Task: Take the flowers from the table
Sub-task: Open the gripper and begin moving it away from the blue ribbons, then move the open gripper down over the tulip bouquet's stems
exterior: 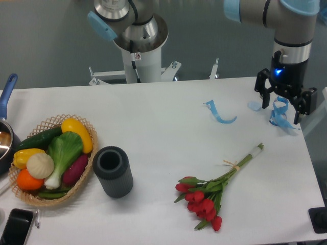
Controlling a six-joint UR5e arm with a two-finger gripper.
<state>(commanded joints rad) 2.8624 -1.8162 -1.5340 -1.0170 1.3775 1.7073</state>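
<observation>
The white tabletop point(153, 117) filled most of the view, with the robot's pale base column point(139, 51) standing behind its far edge at about twelve o'clock. The arm reached across the top right, and its black pincer point(284, 103) hung over the tabletop at roughly two o'clock, fingers spread apart and holding nothing. Just beside it lay curled blue ribbon strips point(280, 115), and another blue strip point(218, 113) lay a little further in, toward one o'clock.

At about nine o'clock sat a wicker basket point(84, 176) filled with vegetables: a yellow pepper, a cucumber, a green leafy stalk, an orange piece and others. Just beside the basket, toward seven o'clock, a dark grey ribbed cylinder point(112, 171) stood upright, open at the top.

The flowers point(204, 201) lay flat on the tabletop at about five o'clock, well apart from the pincer, red heads toward the near edge and green stems pointing up toward the right, tied by a pale band.

At the left edge a dark pot with a blue handle point(6, 92) was partly cut off, and a black phone point(15, 224) lay at the near left corner.
</observation>
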